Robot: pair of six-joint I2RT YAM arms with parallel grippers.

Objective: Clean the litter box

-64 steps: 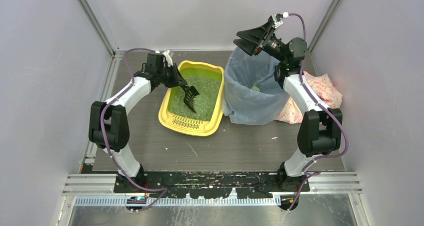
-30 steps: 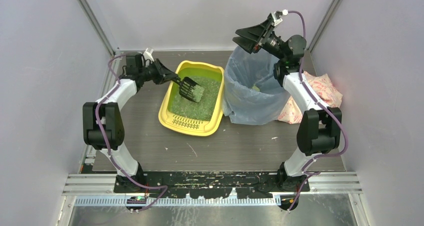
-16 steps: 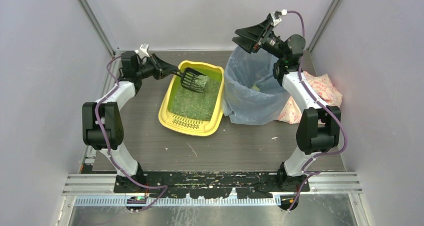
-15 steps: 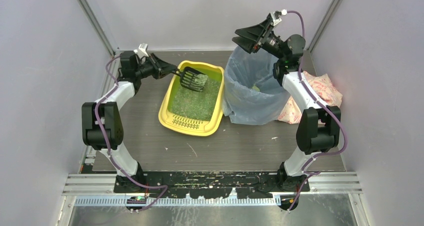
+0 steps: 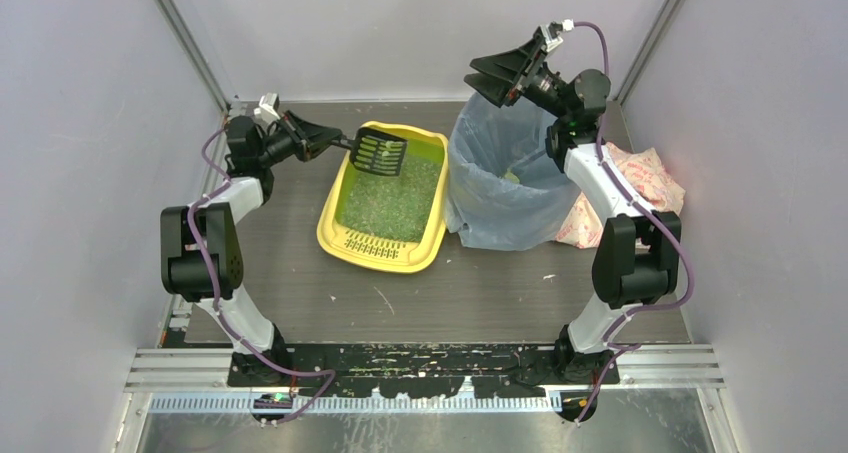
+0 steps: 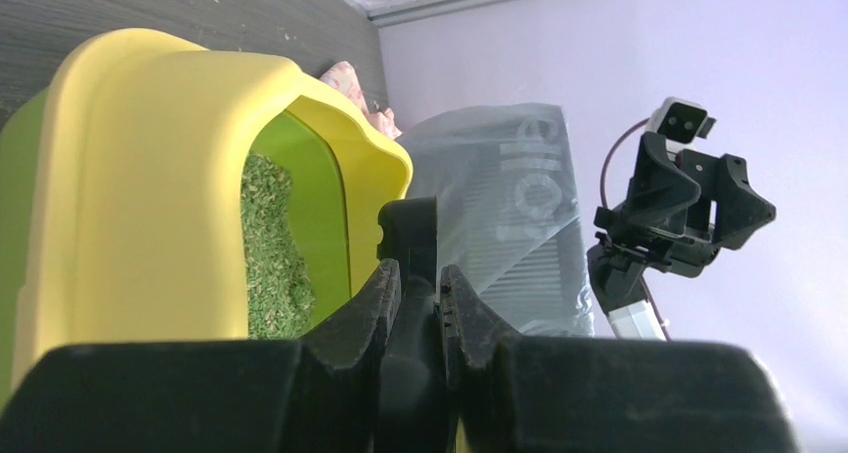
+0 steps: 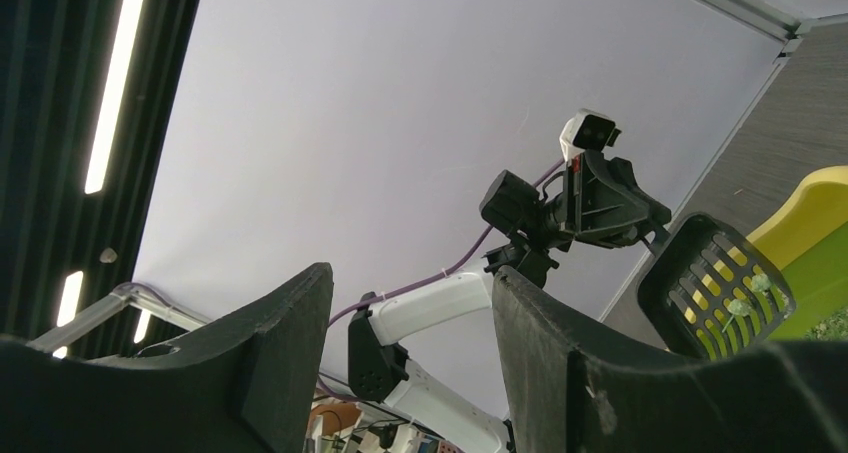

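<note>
black scoop's handle end behind left pincer (image 6: 418, 281)

Even bright light; wrist cam foregrounds blurred.

The litter box (image 5: 385, 254) was smooth yellow plastic, slightly glossy; its litter (image 5: 392, 199) looked coarse, granular, matt; the scoop (image 5: 379, 153) was matt black plastic; the bin liner (image 5: 500, 209) looked like thin translucent film, creased, faintly shiny; the table (image 5: 480, 289) showed dark matt wood-grain, scuffed
</note>
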